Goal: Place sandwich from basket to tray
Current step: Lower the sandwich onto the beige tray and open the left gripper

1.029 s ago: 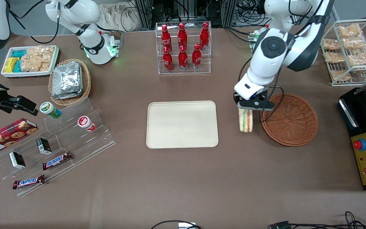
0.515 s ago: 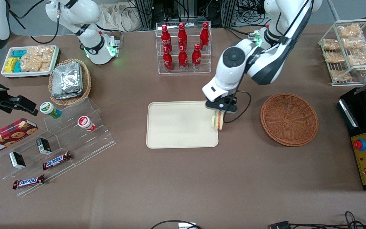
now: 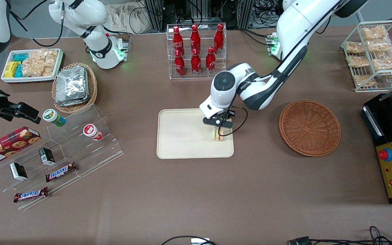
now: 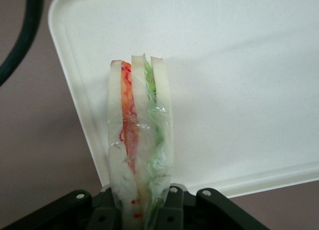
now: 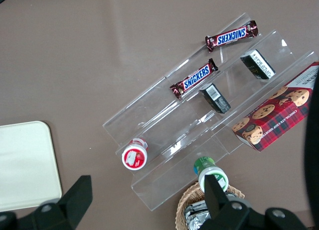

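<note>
- The sandwich (image 3: 218, 135), a wrapped wedge of pale bread with orange-red and green filling, hangs upright directly below my gripper (image 3: 217, 126), clamped between my fingers.
- It sits over the cream tray (image 3: 182, 136), at the tray end nearer the working arm's side; I cannot tell whether its lower edge touches the tray.
- The reddish-brown wicker basket (image 3: 310, 127) lies well apart, toward the working arm's end of the table, with nothing in it.
- My wrist view shows what the front view does not: three bread layers of the sandwich (image 4: 139, 155), the wrap, and a rounded tray corner (image 4: 75, 21) just beside them.
</note>
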Tool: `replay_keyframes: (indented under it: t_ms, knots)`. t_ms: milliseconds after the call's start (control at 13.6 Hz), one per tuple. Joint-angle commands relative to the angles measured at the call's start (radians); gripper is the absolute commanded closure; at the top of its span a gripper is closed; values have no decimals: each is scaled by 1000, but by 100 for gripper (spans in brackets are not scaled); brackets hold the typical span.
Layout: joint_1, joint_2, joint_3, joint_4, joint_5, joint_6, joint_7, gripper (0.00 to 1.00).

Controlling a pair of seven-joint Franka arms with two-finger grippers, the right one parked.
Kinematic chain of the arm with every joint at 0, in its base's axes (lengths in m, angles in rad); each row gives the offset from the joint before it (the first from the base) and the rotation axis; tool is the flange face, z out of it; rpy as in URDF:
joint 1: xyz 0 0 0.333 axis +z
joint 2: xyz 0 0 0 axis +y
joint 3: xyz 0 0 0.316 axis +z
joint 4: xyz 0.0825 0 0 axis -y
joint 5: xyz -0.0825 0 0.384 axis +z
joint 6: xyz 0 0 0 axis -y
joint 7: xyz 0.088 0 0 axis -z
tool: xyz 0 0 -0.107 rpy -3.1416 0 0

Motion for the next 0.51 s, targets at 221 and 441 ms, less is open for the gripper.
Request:
replay_keyframes:
  t_ms: [221, 441]
  knots:
    - [-27, 54, 7, 32, 25, -8, -55, 78]
    - [-27, 60, 7, 32, 24, -9, -101, 50]
